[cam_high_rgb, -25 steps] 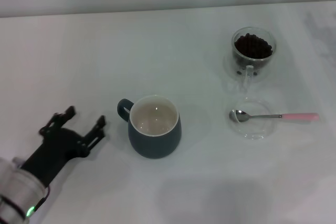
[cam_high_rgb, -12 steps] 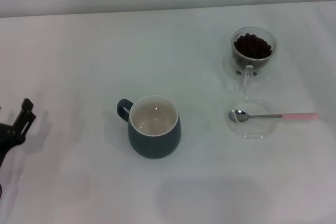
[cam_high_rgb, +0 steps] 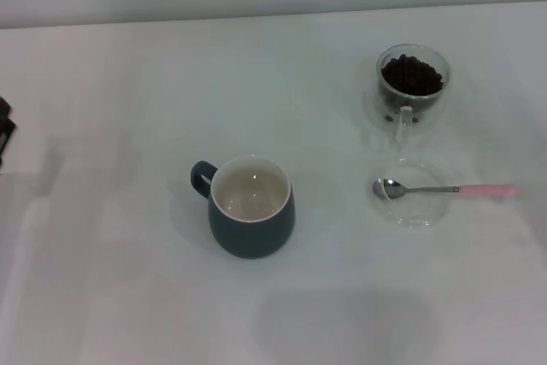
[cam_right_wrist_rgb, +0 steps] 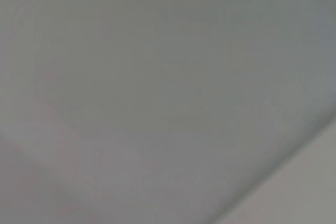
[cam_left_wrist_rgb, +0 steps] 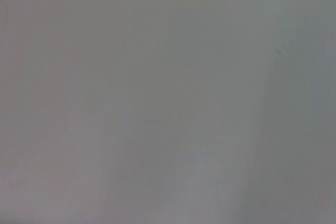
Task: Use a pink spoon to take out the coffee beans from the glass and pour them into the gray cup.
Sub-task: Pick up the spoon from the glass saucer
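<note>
Left gripper (cam_high_rgb: pixel 3 130): dark sliver at white worktop (cam_high_rgb: pixel 128 297) left edge, jaw state unclear. Squat blue-gray cup (cam_high_rgb: pixel 250 208) mid-worktop. Pink-handled metal spoon (cam_high_rgb: pixel 444 189) on shallow clear dish (cam_high_rgb: pixel 412 208) near right edge. Clear glass mug (cam_high_rgb: pixel 411 87) holding dark coffee beans (cam_high_rgb: pixel 412 74) just behind.

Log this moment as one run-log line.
left gripper: at left edge, moving | right arm: out of view | spoon: bowl in glass dish, untouched | beans: in glass | gray cup: empty

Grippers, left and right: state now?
Left gripper: barely in view at the head view's left edge, holding nothing visible; open or shut cannot be told.
Right gripper: not in view.
</note>
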`<action>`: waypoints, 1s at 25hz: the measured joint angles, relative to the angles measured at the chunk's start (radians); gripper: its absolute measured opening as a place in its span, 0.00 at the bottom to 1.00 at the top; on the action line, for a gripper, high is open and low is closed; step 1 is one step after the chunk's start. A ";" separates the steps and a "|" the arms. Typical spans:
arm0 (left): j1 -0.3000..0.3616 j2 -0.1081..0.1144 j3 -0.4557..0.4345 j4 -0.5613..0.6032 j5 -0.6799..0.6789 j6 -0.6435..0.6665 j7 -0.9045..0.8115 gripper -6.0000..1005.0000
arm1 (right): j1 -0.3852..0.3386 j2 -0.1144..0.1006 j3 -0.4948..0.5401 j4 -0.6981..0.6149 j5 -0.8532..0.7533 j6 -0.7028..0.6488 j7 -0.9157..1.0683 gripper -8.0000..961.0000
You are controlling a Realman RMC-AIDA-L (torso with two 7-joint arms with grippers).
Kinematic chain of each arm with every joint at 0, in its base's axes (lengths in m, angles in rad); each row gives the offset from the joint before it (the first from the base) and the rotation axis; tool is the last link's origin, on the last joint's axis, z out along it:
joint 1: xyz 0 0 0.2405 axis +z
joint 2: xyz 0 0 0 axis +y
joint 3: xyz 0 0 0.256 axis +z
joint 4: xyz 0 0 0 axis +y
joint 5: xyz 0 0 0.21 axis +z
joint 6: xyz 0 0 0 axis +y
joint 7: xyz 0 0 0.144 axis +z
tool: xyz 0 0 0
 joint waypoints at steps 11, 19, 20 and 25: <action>-0.009 -0.001 -0.026 0.007 -0.131 0.015 -0.034 0.80 | -0.013 0.035 -0.011 0.162 -0.096 0.012 -0.079 0.79; -0.021 -0.003 -0.023 0.013 -0.104 0.030 -0.010 0.80 | 0.029 0.040 -0.036 0.172 -0.127 0.043 -0.080 0.79; -0.023 -0.003 -0.023 0.013 -0.101 0.035 -0.010 0.80 | 0.033 0.041 -0.043 0.172 -0.127 0.043 -0.080 0.78; -0.026 -0.003 -0.024 0.010 -0.099 0.045 -0.010 0.80 | 0.047 0.042 -0.064 0.173 -0.128 0.041 -0.080 0.78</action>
